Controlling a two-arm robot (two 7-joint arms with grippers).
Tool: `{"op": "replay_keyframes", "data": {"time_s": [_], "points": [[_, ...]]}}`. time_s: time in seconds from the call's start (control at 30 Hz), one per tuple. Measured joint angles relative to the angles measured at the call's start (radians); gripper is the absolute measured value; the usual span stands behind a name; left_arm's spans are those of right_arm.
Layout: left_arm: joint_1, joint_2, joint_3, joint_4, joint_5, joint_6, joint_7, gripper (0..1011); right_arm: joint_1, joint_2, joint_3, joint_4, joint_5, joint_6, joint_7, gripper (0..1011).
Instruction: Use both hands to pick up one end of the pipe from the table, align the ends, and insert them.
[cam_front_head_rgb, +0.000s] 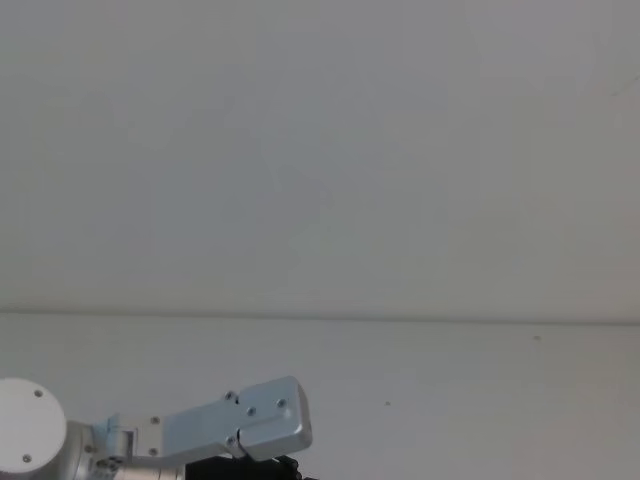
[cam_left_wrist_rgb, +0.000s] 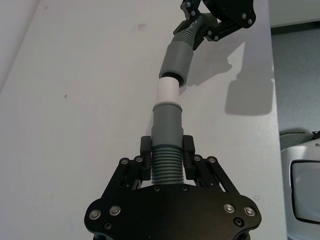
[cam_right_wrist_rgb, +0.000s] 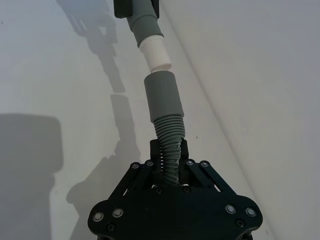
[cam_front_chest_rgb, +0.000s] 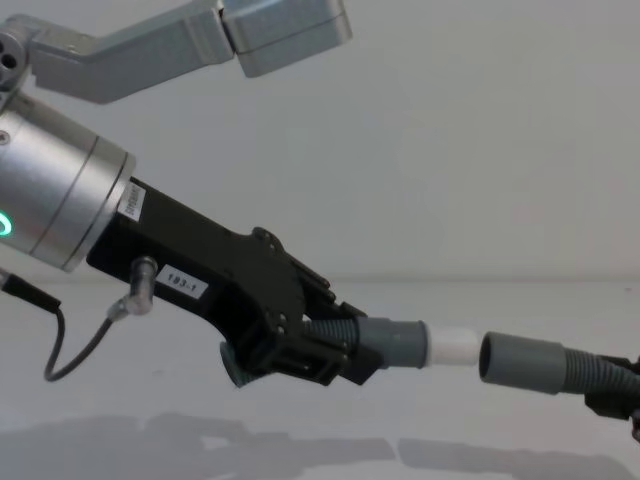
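The left gripper (cam_front_chest_rgb: 335, 355) clamped the white-tipped pipe piece (cam_front_chest_rgb: 415, 343); the right gripper (cam_right_wrist_rgb: 169, 159) clamped the socket piece (cam_front_chest_rgb: 545, 366), tip just short of the socket above the table (cam_front_chest_rgb: 320, 440).

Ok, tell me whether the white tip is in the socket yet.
Not in yet. The white tip sits in line with the grey socket, with a small gap between them in the chest view.

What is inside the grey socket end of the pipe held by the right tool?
The white tip is just short of the grey socket mouth, not entered. The socket wall hides its inside.
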Motion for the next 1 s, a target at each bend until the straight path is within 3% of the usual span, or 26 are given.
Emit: {"op": "replay_keyframes", "data": {"time_s": [1.0], "points": [[-0.028, -0.005, 0.028, 0.016, -0.023, 0.007, 0.005, 327, -0.012, 0.012, 0.003, -0.005, 0.025, -0.005, 0.02, 157]]}}
